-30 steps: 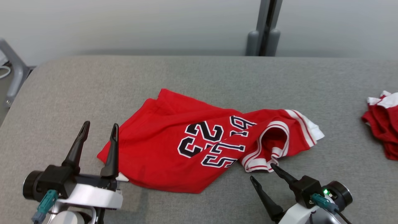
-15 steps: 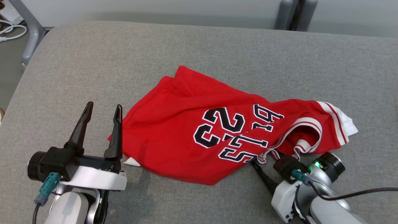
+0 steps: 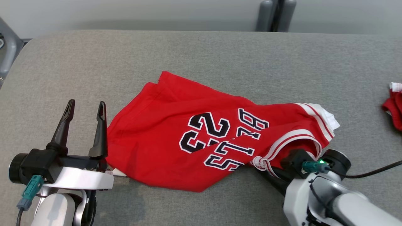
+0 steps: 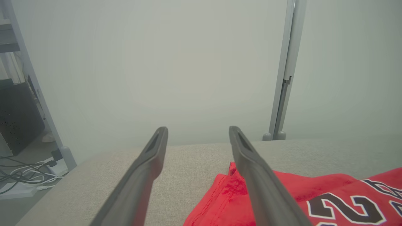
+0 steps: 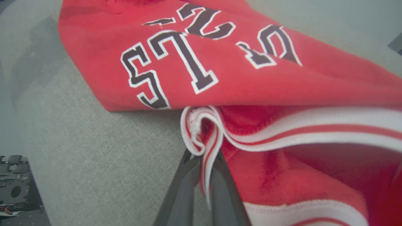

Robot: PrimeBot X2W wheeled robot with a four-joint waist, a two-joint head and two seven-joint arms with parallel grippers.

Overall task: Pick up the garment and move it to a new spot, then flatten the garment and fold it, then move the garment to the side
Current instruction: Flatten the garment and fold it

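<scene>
Stretching across the scene, a grey fabric-covered table [image 3: 201, 56] meets a pale wall, with a grey upright post [image 3: 276, 15] behind it. A crumpled red garment [image 3: 163, 131] with black-and-white lettering lies mid-table. The right end effector [image 5: 203, 157] is closed, pinching the garment's white-striped trim at its near right edge. The left end effector [image 3: 85, 108] stands open and empty, just beside the garment's left edge. Another red cloth [image 3: 394, 110] lies at the far right.

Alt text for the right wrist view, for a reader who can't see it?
The right gripper is shut on the striped white trim of a red jersey with black lettering. The jersey lies crumpled on a grey table.
</scene>
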